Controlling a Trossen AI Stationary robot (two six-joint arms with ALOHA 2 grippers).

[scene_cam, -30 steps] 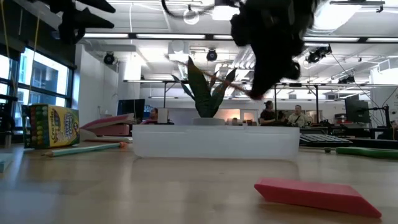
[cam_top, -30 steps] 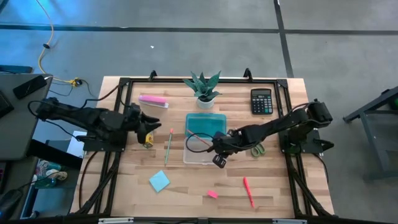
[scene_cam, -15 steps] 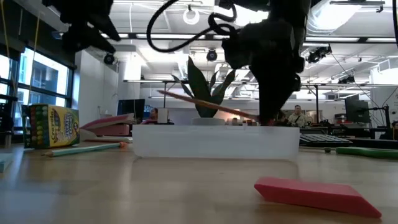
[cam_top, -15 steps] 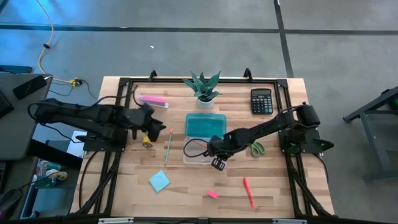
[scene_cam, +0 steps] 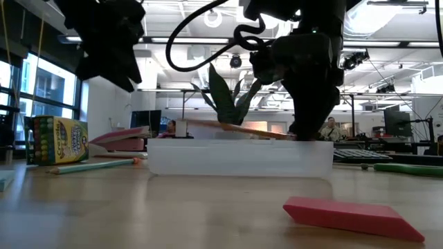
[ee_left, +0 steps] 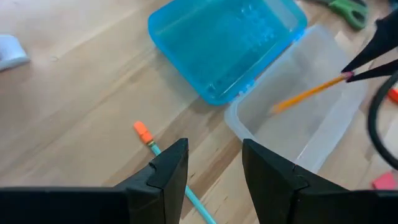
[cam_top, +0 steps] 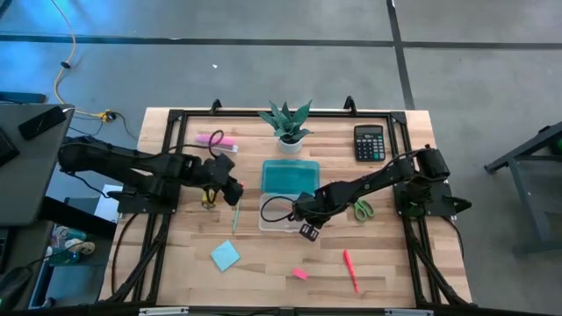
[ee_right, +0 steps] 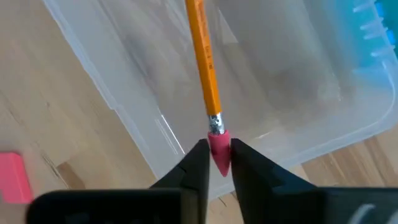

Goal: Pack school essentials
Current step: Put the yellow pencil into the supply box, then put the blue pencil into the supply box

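My right gripper (ee_right: 219, 163) is opening around an orange pencil (ee_right: 202, 59) and hangs over the clear box (cam_top: 283, 216), whose blue lid (cam_top: 291, 175) lies open behind it. In the low view the pencil (scene_cam: 235, 129) slants just above the box's rim (scene_cam: 239, 144). My left gripper (ee_left: 214, 163) is open, in the air above the green pencil (ee_left: 144, 132), which lies flat on the table left of the box. The light-blue notepad (cam_top: 225, 255), pink eraser (cam_top: 299, 274), red pen (cam_top: 350, 269) and green scissors (cam_top: 363, 209) lie on the table. My left arm partly hides the crayon box (scene_cam: 59, 140). My right gripper has the orange pencil's pink eraser end (ee_right: 219, 148) between its two fingertips, coming from above. The pencil runs on along the line of the fingers, over the inside of the box. It is lifted, with the eraser end lower and the far end (scene_cam: 185, 123) higher.
A potted plant (cam_top: 287, 123) stands behind the lid, and a black calculator (cam_top: 370, 142) sits at the far right. A pink-and-white bar (cam_top: 215, 140) lies at the far left. Bare wood shows along the near edge around the notepad and pen.
My right gripper has come down toward the box, bringing the pencil from high and steep to nearly level just above the rim. My left gripper has come down and slightly toward the table's right, above the green pencil.
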